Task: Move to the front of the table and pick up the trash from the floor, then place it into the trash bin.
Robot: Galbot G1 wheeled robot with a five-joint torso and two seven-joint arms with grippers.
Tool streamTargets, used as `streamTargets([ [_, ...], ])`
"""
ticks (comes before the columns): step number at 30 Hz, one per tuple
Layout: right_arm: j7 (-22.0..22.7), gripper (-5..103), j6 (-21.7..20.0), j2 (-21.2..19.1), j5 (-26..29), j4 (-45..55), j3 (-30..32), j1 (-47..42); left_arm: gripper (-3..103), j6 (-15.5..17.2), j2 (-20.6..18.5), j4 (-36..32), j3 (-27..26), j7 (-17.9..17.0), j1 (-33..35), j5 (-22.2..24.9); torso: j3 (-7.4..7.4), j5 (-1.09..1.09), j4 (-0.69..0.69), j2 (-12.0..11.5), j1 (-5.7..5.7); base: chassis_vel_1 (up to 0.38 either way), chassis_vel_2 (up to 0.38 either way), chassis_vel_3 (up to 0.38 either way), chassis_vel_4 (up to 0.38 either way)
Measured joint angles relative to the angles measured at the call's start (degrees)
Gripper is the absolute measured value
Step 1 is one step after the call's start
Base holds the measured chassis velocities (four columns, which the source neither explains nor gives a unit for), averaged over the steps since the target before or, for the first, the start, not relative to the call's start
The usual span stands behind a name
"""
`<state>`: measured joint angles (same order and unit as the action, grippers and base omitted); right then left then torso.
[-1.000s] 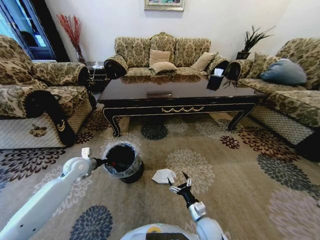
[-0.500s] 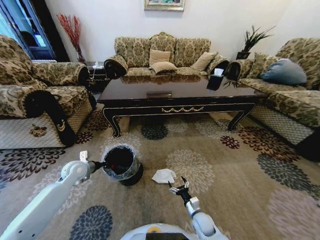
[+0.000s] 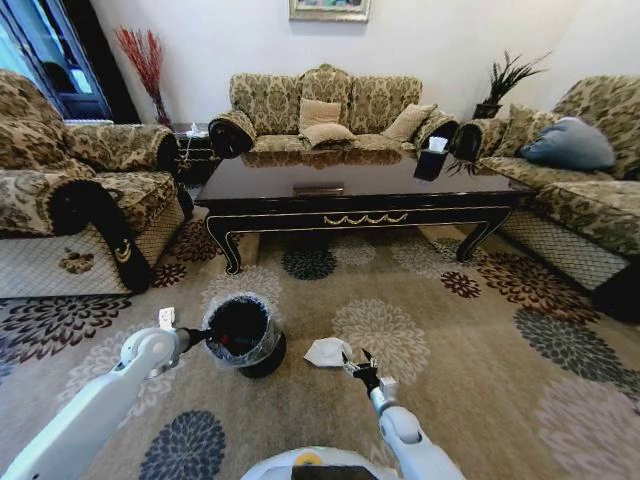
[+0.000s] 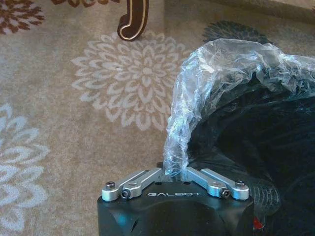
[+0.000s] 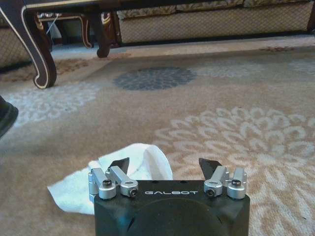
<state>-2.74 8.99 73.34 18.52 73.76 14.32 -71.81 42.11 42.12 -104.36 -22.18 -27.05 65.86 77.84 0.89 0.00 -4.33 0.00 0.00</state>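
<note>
The trash, a crumpled white paper wad (image 3: 328,351) (image 5: 74,189), lies on the patterned floor (image 3: 440,330) in front of the dark table (image 3: 360,190). My right gripper (image 3: 358,366) (image 5: 165,164) hangs low over the carpet just right of the wad, open, its left fingertip by the wad's right edge and the right one over bare carpet. The black trash bin (image 3: 243,333) (image 4: 256,128) stands left of the wad, tilted toward my left arm. My left gripper (image 3: 205,338) (image 4: 175,172) is shut on its bag-lined rim.
Sofas stand to the left (image 3: 70,190), behind the table (image 3: 325,105) and to the right (image 3: 580,170). A curved table leg (image 5: 37,54) rises beyond the wad. Open carpet stretches right of the right gripper.
My right gripper has moved forward and down, closer to the paper wad. The left arm has drawn back slightly, with the bin leaning a bit more toward it.
</note>
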Motion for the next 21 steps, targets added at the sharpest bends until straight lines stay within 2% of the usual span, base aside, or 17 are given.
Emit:
streamTargets([
  [4, -0.48, 79, 0.32, -0.21, -0.25, -2.13, -0.38, 1.43, 0, 0.01, -0.10, -0.37, 0.05, -0.28, 0.10, -0.01, 0.00, 0.00, 0.02, 0.00, 0.00, 0.000, 0.000, 0.000, 0.000],
  [11, -0.87, 68, 0.73, 0.09, -1.53, -7.04, -0.98, 4.65, 0, 0.01, -0.26, -0.90, 0.46, -0.60, 0.02, 0.06, 0.00, 0.00, 0.01, 0.00, 0.00, 0.000, 0.000, 0.000, 0.000],
  [16, -1.05, 66, 0.97, 0.24, -2.23, -9.79, -1.12, 6.26, 0, 0.01, -0.15, -0.80, 0.59, -0.63, -0.17, 0.09, 0.00, 0.00, 0.01, 0.00, 0.00, 0.000, 0.000, 0.000, 0.000],
  [18, -1.17, 63, 1.00, 0.19, -2.37, -10.11, -1.27, 6.44, 0, 0.01, -0.13, -0.73, 0.61, -0.63, -0.17, 0.10, 0.00, 0.00, 0.01, 0.00, 0.00, 0.000, 0.000, 0.000, 0.000],
  [21, -1.34, 49, 1.05, 0.00, -3.03, -10.88, -1.67, 6.89, 0, 0.01, -0.05, -0.49, 0.70, -0.63, -0.20, 0.05, 0.00, 0.00, 0.01, 0.00, 0.00, 0.000, 0.000, 0.000, 0.000],
])
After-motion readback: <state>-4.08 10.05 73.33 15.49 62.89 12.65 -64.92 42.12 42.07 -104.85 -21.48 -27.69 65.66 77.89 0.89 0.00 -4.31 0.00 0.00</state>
